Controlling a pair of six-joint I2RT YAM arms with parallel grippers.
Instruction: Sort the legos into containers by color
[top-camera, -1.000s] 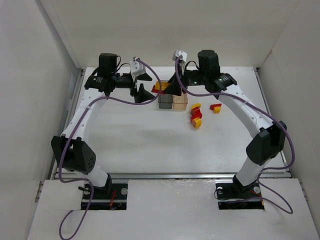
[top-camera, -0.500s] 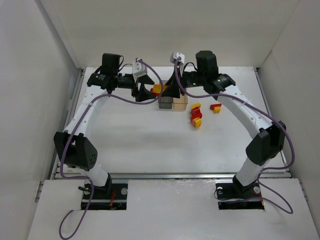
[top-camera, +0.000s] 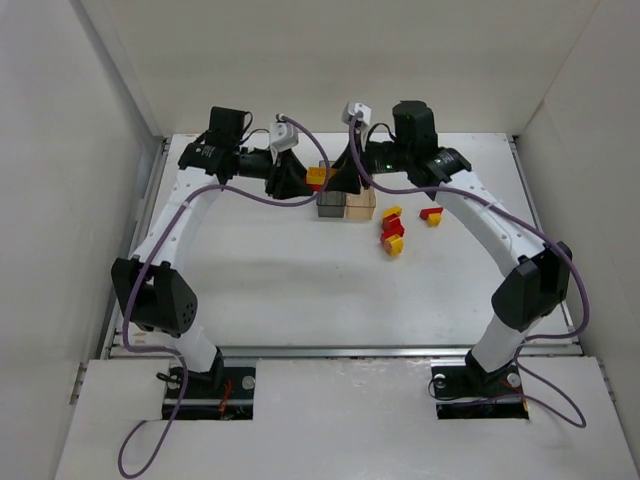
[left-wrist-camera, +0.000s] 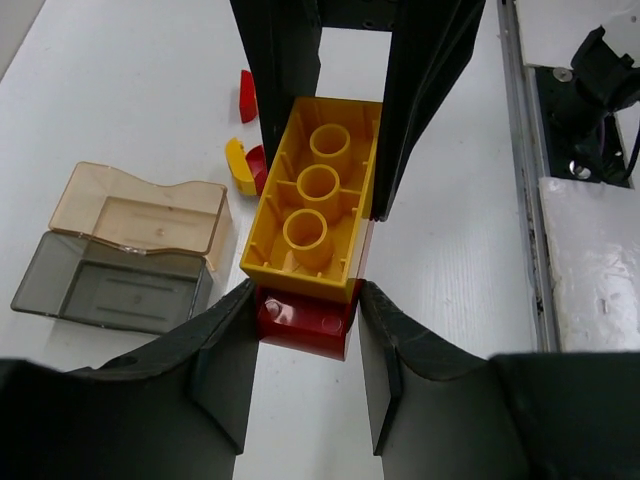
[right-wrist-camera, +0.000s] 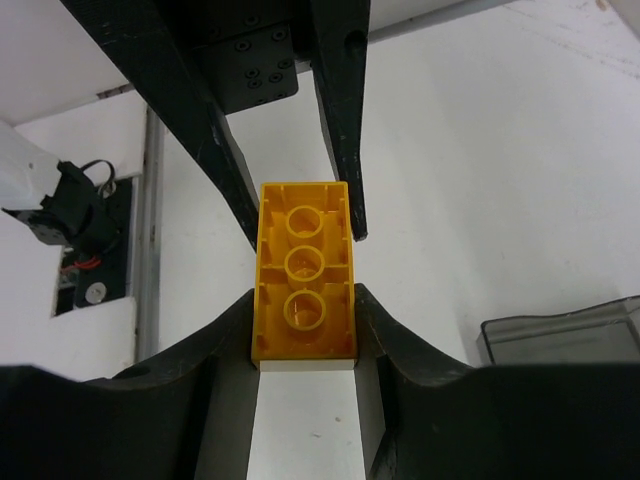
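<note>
A yellow lego (left-wrist-camera: 315, 200) with a red lego (left-wrist-camera: 305, 320) stuck to its end hangs above the table, in front of the containers, between my two grippers. My left gripper (left-wrist-camera: 305, 300) is shut on the red lego, a finger against each of its sides. My right gripper (right-wrist-camera: 305, 298) faces it and is shut on the yellow lego (right-wrist-camera: 305, 290). In the top view both grippers meet at this pair (top-camera: 316, 177). The dark grey container (top-camera: 331, 204) and the amber container (top-camera: 360, 202) stand joined just behind.
More red and yellow legos lie right of the containers in a cluster (top-camera: 392, 232), with another one (top-camera: 432, 214) further right. White walls enclose the table on three sides. A metal rail (left-wrist-camera: 520, 200) runs along the table edge.
My left gripper has closed on the red lego. The right gripper has kept its hold on the yellow lego, nearly still.
</note>
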